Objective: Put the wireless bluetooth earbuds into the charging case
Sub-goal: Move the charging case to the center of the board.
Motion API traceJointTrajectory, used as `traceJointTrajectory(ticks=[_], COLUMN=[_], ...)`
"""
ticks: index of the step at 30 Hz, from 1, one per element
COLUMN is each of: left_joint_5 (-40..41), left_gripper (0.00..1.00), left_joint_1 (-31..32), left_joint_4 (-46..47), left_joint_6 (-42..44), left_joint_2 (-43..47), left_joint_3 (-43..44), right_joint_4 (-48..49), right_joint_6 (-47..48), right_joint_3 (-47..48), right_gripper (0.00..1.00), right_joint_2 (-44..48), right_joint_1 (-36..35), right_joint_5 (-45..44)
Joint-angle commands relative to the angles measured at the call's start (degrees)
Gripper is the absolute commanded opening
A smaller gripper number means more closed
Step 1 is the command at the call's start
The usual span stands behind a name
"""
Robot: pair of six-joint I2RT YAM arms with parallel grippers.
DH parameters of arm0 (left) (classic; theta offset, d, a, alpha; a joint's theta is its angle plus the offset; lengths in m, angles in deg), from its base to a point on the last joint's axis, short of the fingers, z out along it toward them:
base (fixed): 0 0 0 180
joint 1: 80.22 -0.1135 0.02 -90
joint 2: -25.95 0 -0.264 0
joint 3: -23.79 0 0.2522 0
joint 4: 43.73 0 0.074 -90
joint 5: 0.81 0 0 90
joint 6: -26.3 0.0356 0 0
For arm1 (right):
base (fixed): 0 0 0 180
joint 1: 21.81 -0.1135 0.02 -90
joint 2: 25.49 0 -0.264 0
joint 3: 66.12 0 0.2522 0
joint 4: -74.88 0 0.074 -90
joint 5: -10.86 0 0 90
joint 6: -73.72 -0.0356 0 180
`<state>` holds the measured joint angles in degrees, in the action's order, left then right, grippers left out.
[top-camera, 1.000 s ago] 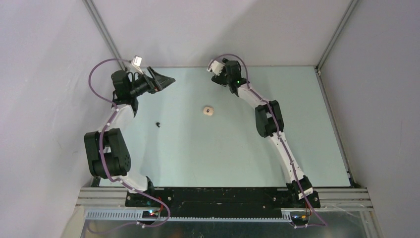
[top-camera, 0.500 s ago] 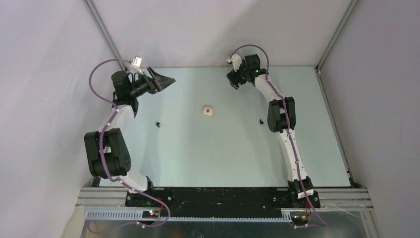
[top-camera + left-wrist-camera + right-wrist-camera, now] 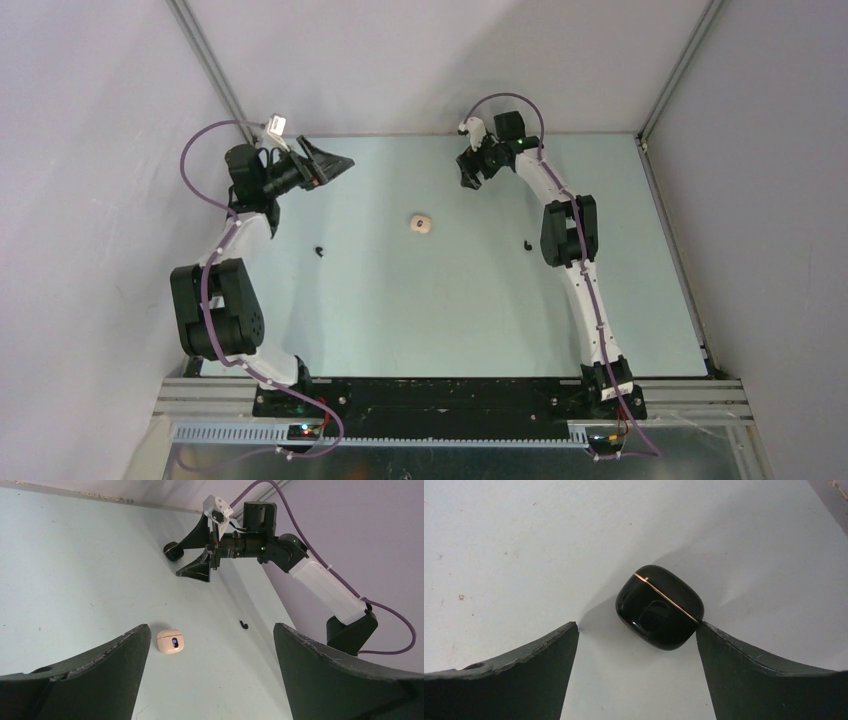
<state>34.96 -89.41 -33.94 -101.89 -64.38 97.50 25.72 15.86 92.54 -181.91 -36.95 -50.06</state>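
Off-centre between the spread fingers of the right gripper [image 3: 636,625] sits a glossy black charging case [image 3: 659,607], rounded, its lid shut along a thin gold seam, at the far end of the pale green table [image 3: 400,320]. One fingertip is touching or just beside the case's edge. The other stands apart, and nothing is pinched. Across the table the left gripper [image 3: 211,627] hangs above the surface, jaws wide and empty, facing a small beige rounded case [image 3: 171,641] near mid-table. A tiny black hook-shaped earbud [image 3: 526,243] lies loose close beside the right arm, and a second black earbud [image 3: 319,250] lies nearer the left arm, both well apart from the black case. No pale buds can be made out. The step in hand appears to be taking hold of the black case, with no bud yet housed. To do it well, the right gripper should shift sideways until the case is centred and descend until the tips reach below the seam. It should then close on the lower shell only, so the lid is free to open. A lopsided close risks skating the slick shell across the table.
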Motion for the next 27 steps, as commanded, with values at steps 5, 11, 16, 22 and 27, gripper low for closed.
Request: traceJointTrajectory(ticks=[5, 11, 16, 22, 27], left_joint_5=[-0.7, -1.0, -1.1, -1.3, -1.4], left_gripper=[0.99, 0.99, 0.99, 0.99, 0.99], left_joint_1=[-0.5, -0.8, -1.0, -1.2, -1.2], left_joint_4=[2.0, 1.9, 2.1, 2.5, 2.8], left_joint_6=[-0.7, -0.7, -1.1, -1.4, -1.7], left_joint_2=[2.2, 2.5, 2.5, 3.2, 3.5], left_joint_3=[-0.3, -0.4, -0.4, -0.6, -0.6], right_joint_4=[3.3, 4.0, 3.2, 1.6, 0.5], right_joint_6=[2.1, 5.2, 6.7, 7.1, 7.4], right_joint_3=[0.9, 1.2, 1.2, 0.1, -0.8], right_gripper=[0.92, 0.89, 0.82, 0.80, 0.83], right_joint_2=[3.6, 2.5, 2.3, 2.8, 3.2], right_joint_1=[-2.8, -4.6, -5.4, -5.3, -4.2], right_joint_5=[-4.0, -7.9, -9.0, -9.7, -9.7])
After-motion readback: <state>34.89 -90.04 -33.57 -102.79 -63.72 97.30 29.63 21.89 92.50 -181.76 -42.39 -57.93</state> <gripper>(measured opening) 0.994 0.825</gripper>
